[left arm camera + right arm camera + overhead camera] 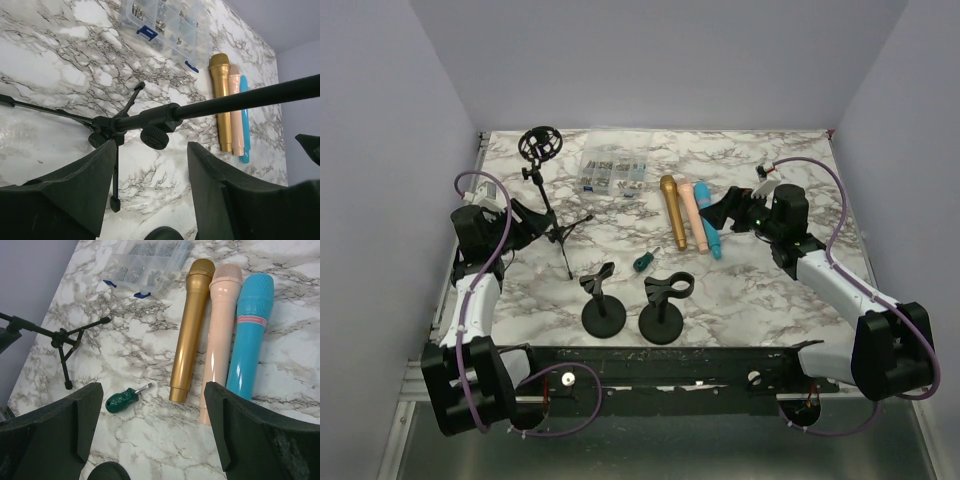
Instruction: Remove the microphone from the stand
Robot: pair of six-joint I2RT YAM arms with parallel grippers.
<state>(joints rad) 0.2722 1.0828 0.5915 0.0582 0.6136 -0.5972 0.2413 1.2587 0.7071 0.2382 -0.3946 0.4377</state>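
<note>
Three microphones lie side by side on the marble table: gold [672,210] [190,325], pink [691,215] [220,335] and blue [709,228] [250,335]. A black tripod stand [552,210] [225,102] rises at the left, its round shock mount [540,144] empty. My left gripper [530,228] [153,150] is open just short of the stand's lower pole and knob [154,137], with nothing between its fingers. My right gripper [722,212] [154,390] is open above the table near the tail ends of the microphones, holding nothing.
Two short desk stands [603,318] [663,325] with empty clips stand at the front centre. A green-handled screwdriver [641,262] [121,399] lies between them and the microphones. A clear parts box [610,172] [165,22] sits at the back.
</note>
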